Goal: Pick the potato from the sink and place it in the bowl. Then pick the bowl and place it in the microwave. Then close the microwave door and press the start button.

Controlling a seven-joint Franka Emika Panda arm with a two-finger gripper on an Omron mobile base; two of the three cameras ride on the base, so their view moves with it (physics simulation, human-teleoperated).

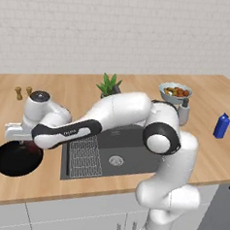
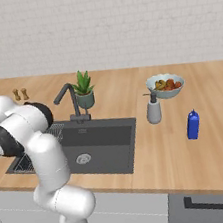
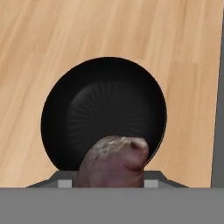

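Hand view: pincer (image 3: 109, 186) grips the potato (image 3: 113, 161), long axis pointing at the bowl (image 3: 103, 111) below

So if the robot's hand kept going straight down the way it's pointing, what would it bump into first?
Most likely the black bowl. The end effector holds the potato and points down into that bowl, so the potato would probably touch the bowl's inside first. How far above it hangs is hard to judge.

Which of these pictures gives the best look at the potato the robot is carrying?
The hand view: the potato sits large and close between the gripper tips, above the black bowl. In the left base view it is just a small reddish patch under the hand by the bowl.
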